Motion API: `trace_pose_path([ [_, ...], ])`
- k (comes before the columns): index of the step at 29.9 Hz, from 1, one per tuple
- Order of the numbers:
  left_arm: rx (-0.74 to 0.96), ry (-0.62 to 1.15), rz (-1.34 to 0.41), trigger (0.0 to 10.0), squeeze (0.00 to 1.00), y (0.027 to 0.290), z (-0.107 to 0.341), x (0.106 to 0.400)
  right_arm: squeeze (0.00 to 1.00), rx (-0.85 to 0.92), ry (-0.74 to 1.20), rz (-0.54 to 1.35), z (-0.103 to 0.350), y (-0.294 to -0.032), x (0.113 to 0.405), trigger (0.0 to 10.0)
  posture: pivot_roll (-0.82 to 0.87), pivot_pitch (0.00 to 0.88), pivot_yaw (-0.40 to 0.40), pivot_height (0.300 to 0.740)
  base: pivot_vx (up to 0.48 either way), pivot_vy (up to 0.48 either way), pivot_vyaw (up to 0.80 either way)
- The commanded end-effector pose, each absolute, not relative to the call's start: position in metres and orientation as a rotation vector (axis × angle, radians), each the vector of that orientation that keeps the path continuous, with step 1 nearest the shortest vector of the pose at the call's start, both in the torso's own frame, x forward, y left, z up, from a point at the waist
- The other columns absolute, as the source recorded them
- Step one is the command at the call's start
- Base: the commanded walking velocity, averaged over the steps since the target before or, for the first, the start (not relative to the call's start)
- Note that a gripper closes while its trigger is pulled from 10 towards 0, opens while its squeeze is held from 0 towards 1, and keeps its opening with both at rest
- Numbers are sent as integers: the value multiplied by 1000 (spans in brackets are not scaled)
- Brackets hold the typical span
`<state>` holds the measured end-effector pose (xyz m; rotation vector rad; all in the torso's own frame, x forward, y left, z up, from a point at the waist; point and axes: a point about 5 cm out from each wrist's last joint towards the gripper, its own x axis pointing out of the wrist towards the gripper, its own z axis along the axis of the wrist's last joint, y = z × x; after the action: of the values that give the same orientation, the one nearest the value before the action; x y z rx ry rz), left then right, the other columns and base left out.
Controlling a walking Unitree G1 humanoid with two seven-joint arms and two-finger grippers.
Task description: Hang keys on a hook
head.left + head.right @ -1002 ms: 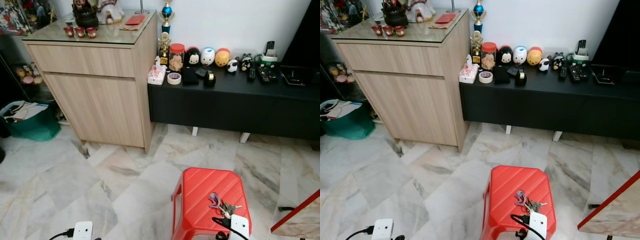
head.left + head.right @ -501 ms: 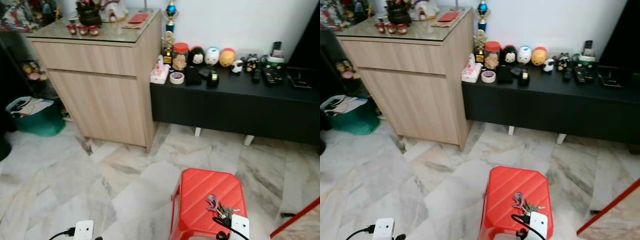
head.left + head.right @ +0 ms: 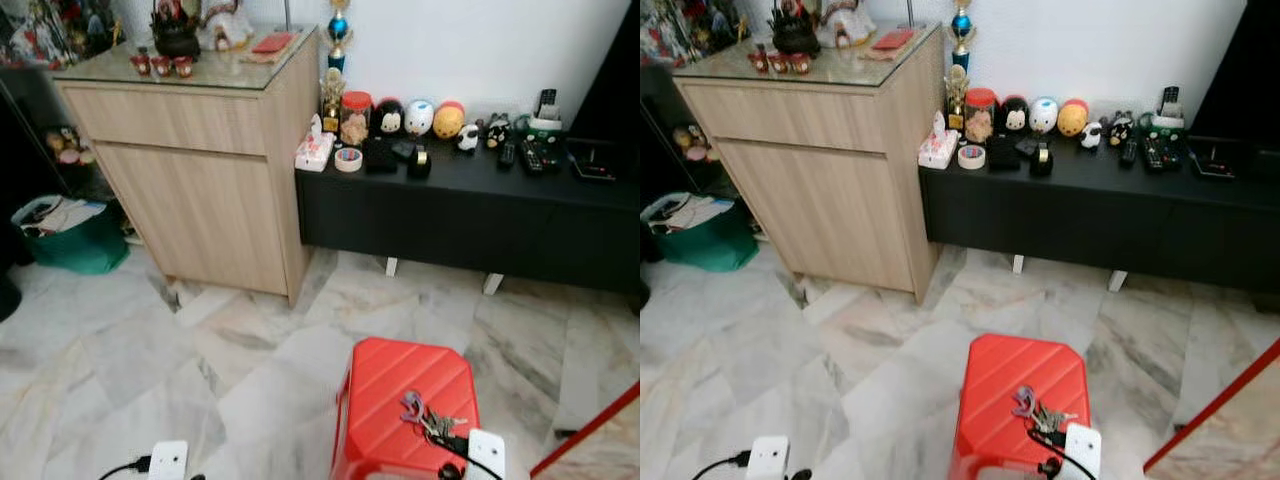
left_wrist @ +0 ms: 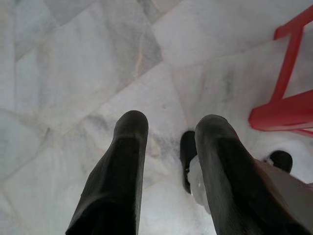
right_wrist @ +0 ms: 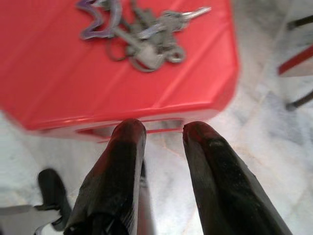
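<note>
A bunch of keys with a purple ring lies on the top of a red plastic stool, near its front right corner. In the right wrist view the keys lie on the stool ahead of my right gripper, which hangs open and empty just off the stool's front edge, below its top. My right wrist shows beside the stool. My left gripper hangs open over the marble floor, well left of the stool, with the left wrist at the bottom.
A light wooden cabinet stands at the back left, with a green bag beside it. A low black bench along the wall carries toys, jars and remotes. A red-edged tabletop juts in at the right.
The head view has shifted a little, so the stool sits slightly further left in the picture. The keys lie still on the stool and both arms have moved a little sideways.
</note>
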<state>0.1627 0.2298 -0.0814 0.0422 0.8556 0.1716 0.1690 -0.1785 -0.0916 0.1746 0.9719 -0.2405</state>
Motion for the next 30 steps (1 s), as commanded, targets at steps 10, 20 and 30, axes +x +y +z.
trace_pose_path([
  [10, 45, 872, 177, 10000, 0, 232, -82, 160, 0, 168, 967, -236, -91, -178, 170, 10000, 9, 22, 7, 740, 0, 0, 0],
  [20, 37, 870, 176, 10000, 0, 232, -82, 160, 0, 184, 958, -265, -91, -180, 170, 10000, 9, 22, 7, 740, 0, 0, 0],
  [30, 39, 869, 176, 10000, 0, 232, -82, 160, 0, 175, 955, -252, -90, -180, 171, 10000, 9, 22, 8, 740, 0, 0, 0],
])
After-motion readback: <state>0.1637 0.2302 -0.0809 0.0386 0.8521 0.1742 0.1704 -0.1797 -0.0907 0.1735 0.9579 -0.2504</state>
